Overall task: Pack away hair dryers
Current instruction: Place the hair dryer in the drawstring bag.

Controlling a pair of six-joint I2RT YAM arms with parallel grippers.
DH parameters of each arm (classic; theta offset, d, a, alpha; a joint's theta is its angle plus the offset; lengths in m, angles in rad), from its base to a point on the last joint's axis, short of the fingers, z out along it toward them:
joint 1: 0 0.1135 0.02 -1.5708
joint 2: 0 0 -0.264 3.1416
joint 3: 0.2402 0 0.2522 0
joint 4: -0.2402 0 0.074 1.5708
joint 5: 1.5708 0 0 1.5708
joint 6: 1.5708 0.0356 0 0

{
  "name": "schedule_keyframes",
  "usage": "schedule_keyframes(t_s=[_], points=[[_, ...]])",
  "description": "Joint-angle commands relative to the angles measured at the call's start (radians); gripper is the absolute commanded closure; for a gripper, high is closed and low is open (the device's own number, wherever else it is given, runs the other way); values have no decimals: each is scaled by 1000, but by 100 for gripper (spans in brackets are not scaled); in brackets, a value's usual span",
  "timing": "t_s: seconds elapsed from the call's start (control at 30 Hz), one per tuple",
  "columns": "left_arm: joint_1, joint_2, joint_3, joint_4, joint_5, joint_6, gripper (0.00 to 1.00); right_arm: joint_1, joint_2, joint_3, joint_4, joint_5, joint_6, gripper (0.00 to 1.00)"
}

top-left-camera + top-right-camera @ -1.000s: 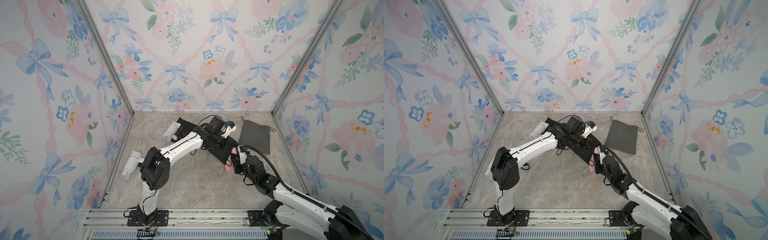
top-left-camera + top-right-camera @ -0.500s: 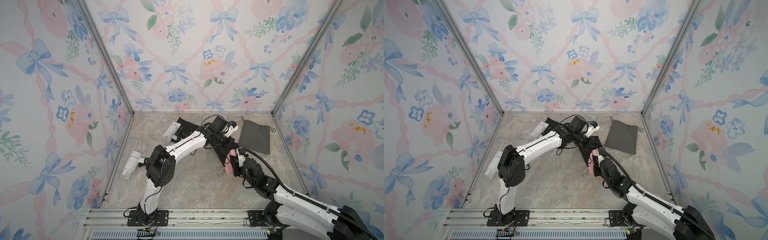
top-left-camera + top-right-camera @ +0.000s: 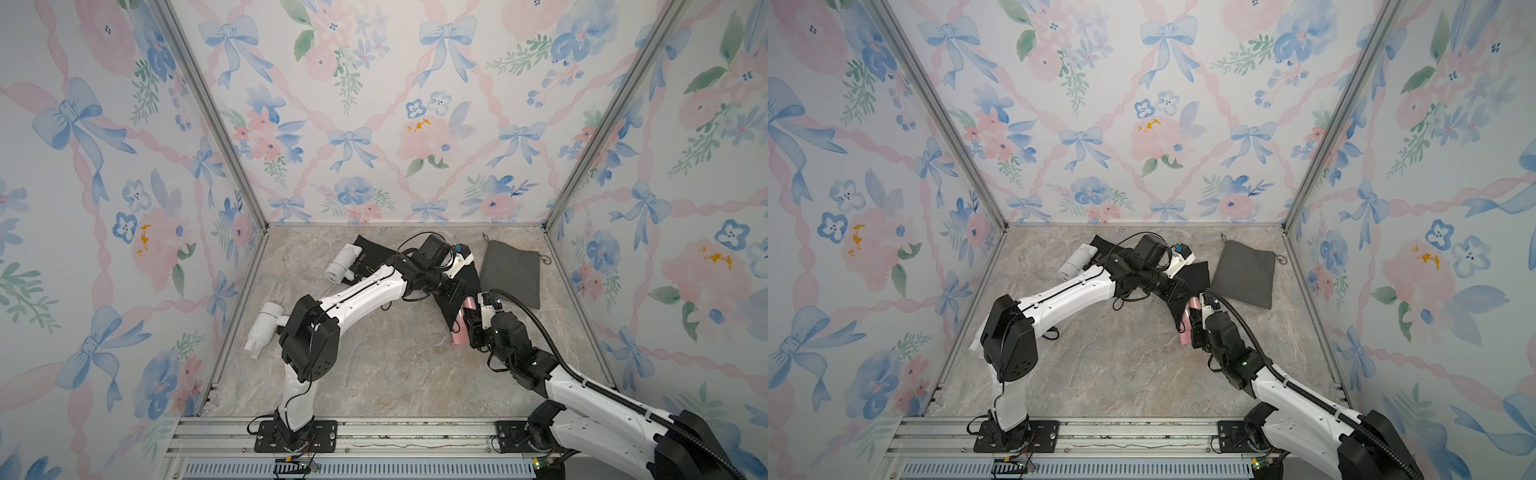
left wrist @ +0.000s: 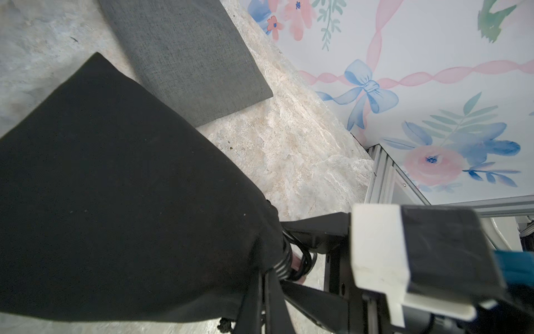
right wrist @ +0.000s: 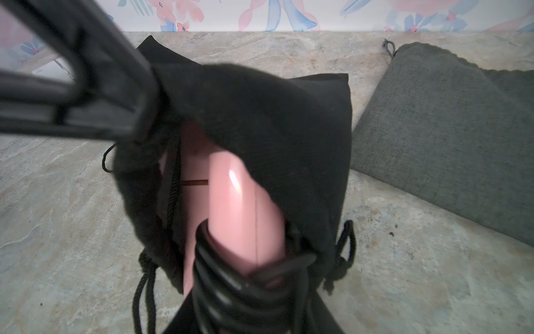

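A pink hair dryer (image 5: 242,208) with black cord coiled round its handle lies partly inside the mouth of a black pouch (image 5: 274,115). My right gripper (image 5: 251,289) is shut on its corded end. In both top views the pink hair dryer (image 3: 460,332) (image 3: 1185,334) pokes out of the black pouch (image 3: 469,280) (image 3: 1196,276) right at the right gripper (image 3: 471,328) (image 3: 1196,328). My left gripper (image 4: 264,277) (image 3: 455,293) is shut on the rim of the black pouch (image 4: 115,188), holding it up. Two white hair dryers (image 3: 345,262) (image 3: 264,328) lie at the left.
A flat grey pouch (image 3: 511,270) (image 3: 1246,272) (image 4: 185,52) (image 5: 448,121) lies just behind and to the right of the black one. Another black pouch (image 3: 374,253) sits under the far white dryer. Patterned walls enclose the marble floor on three sides.
The left gripper has barely moved and still holds the pouch rim. The pouch sits no further over the pink dryer.
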State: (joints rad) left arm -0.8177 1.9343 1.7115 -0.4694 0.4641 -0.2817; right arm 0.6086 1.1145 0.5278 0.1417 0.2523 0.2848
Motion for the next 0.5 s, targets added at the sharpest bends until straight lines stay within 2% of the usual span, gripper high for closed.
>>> schedule_keyframes(t_s=[0.0,0.47], points=[[-6,-35,-16,9,4,25,100,-23,24,14,84,-44,33,68],[-29,-39,-155,32,-15,32,100,-182,79,134,-5,-264,183,68]])
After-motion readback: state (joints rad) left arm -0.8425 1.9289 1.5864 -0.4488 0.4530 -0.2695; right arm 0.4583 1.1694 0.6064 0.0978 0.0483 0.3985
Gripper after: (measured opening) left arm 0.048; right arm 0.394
